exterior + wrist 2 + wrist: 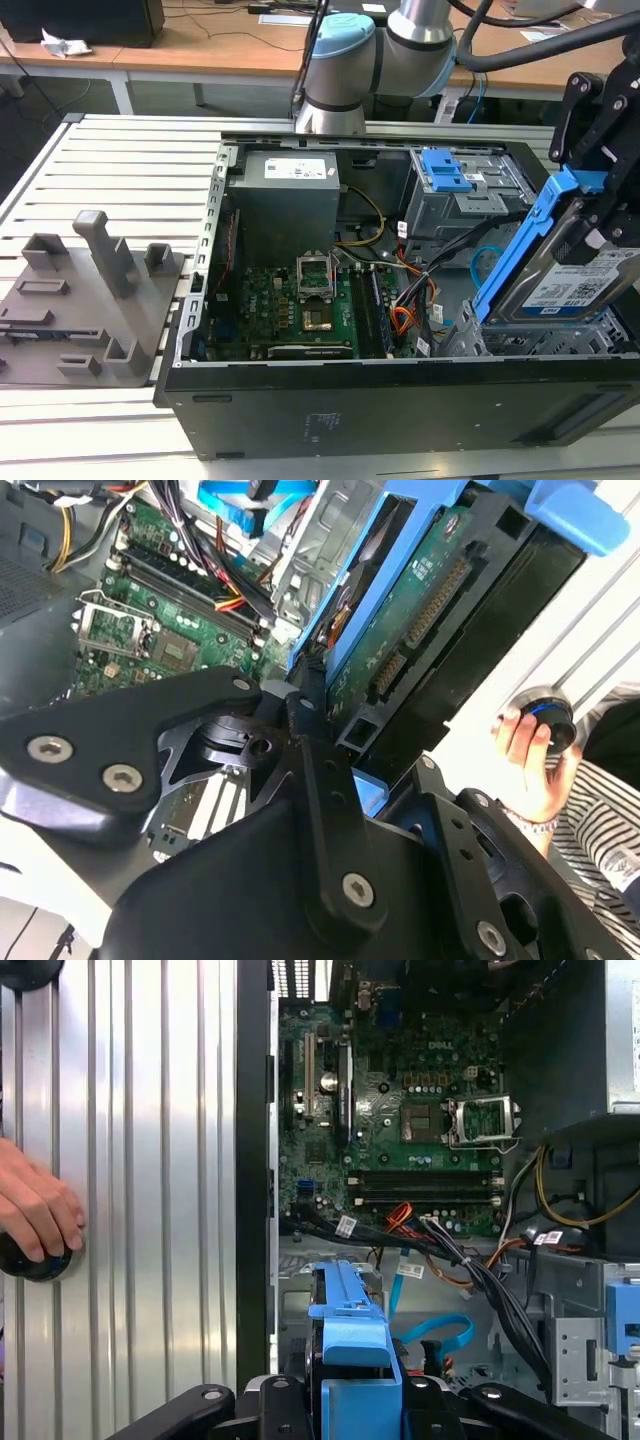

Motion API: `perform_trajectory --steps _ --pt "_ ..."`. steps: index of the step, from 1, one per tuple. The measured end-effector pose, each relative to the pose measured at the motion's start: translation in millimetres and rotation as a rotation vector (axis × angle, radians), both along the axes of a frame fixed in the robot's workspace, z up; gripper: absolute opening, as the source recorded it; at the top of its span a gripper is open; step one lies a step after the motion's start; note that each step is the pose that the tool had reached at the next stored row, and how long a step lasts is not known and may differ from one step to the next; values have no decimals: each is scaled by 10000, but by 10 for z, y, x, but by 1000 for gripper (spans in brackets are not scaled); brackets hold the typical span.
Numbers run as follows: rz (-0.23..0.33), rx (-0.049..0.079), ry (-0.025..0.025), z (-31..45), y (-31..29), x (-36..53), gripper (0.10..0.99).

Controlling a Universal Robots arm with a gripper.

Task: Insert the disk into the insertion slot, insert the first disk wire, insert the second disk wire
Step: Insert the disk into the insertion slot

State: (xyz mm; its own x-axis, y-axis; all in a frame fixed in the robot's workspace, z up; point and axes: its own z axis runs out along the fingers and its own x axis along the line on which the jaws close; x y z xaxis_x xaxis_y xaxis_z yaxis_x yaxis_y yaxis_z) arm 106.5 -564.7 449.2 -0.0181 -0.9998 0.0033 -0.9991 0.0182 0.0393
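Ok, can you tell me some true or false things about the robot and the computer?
The end effector grips the disk. True.
The disk lies flat in the insertion slot. False: it is tilted, one end raised.
A hand holds a round black thing. True.
The computer case is closed. False: its side is open, showing the motherboard.

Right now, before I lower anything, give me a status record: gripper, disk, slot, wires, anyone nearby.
gripper: shut on the blue frame of the disk
disk: tilted above the slot, not seated
slot: under the disk
wires: orange, red and black bundle loose in the case, away from the disk
hand: a person's, on a black knob on the table outside the case
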Motion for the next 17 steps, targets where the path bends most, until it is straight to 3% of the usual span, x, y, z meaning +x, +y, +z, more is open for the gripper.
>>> perform_trajectory --steps 5,7,14,17 --pt "0 1 2 -65 119 89 361" --pt "0 -1 7 -125 130 95 361" --pt "1 1 9 -206 163 111 361" --pt "1 1 12 -276 163 114 361"
